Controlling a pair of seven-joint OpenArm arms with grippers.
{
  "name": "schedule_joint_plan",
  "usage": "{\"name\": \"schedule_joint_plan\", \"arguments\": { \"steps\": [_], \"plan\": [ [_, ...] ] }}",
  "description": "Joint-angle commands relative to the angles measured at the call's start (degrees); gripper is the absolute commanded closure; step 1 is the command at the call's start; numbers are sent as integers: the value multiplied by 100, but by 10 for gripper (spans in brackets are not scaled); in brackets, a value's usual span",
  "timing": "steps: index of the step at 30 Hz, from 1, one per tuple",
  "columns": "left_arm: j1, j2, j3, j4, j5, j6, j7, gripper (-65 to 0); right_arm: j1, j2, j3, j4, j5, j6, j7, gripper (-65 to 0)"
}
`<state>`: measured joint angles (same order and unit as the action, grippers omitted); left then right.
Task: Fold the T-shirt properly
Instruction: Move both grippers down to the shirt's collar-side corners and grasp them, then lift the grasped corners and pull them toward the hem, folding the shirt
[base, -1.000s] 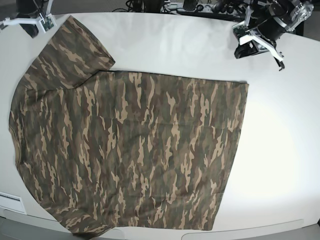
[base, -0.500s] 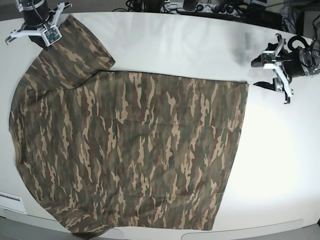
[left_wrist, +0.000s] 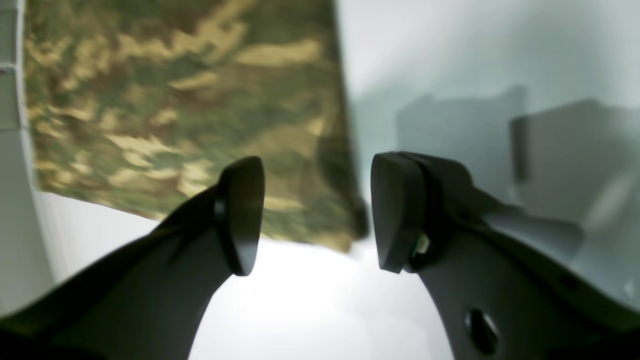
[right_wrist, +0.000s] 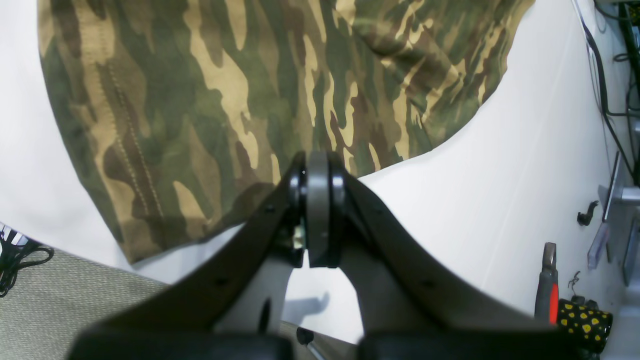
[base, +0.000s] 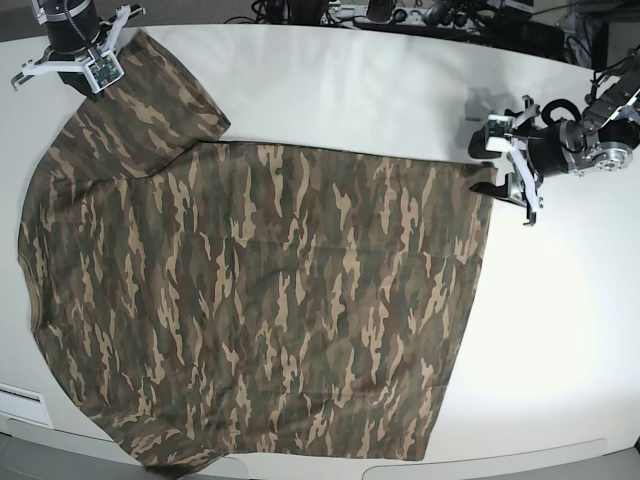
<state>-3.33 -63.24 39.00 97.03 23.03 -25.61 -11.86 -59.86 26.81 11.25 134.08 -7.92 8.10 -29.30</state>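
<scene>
The camouflage T-shirt (base: 260, 290) lies spread flat on the white table (base: 560, 330), neck side to the left and hem to the right. My left gripper (base: 503, 170) is open, low at the hem's far right corner. In the left wrist view the gripper (left_wrist: 315, 215) has that blurred corner of the T-shirt (left_wrist: 175, 115) between its fingers. My right gripper (base: 80, 62) sits over the far sleeve at the top left. In the right wrist view the gripper (right_wrist: 317, 175) is shut, above the edge of the sleeve (right_wrist: 210, 100), with no fabric seen between the pads.
Cables and a power strip (base: 400, 14) line the table's back edge. The right wrist view shows a red-handled tool (right_wrist: 549, 290) and a black yellow-dotted object (right_wrist: 582, 320) by the table side, and carpet floor (right_wrist: 60, 305) past the edge.
My left arm has swung down and left to the shirt's hem corner. My right arm moved onto the far sleeve a second ago and has held still since.
</scene>
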Motion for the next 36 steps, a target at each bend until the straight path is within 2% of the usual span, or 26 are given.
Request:
{"name": "schedule_joint_plan", "arguments": {
  "steps": [1,6,10,11,14,16,19,20,22,24,26,28,36],
  "plan": [
    [-122,-26,232,-144,258,-157,286,-356,-46,50,37,92,-37,-57,83,0],
    [-879,249,1093,-669,267,-157,286,-356,-46,50,37,92,-39,-57,85,0],
    [-1104,348,1399,-741,267,-155,286,-342,-46,50,37,92,-39,-57,87,0],
    [-1119,369,1416,-741,267,-155,289,-289,-44,50,37,92,-39,-57,101,0],
    [-1143,452,1419,-741,186,-122,579,0,9,50,39,92,-46,-55,131,0],
    [-1150,509,1421,-741,35,107,907,0,122,52,39,92,-76,-57,138,0],
    [-1150,509,1421,-741,-105,400,1045,0,398,52,39,92,-103,-55,297,0],
    [-1150,505,1419,-741,-103,404,1080,0,505,52,37,92,-85,-50,352,-46],
    [-1150,494,1419,-741,-103,404,1086,0,767,55,37,-323,114,11,382,-180],
    [-1150,496,1419,-741,-105,402,1084,0,1032,57,37,-793,315,330,380,-285],
    [-1150,496,1421,-741,-107,402,1084,0,1248,57,37,-1202,479,654,374,-338],
    [-1150,496,1421,-741,-105,398,1086,0,1399,61,37,-1475,516,750,334,-345],
    [-1150,496,1421,-741,-105,317,1082,0,1766,85,37,-2028,498,717,273,-345]
  ]
}}
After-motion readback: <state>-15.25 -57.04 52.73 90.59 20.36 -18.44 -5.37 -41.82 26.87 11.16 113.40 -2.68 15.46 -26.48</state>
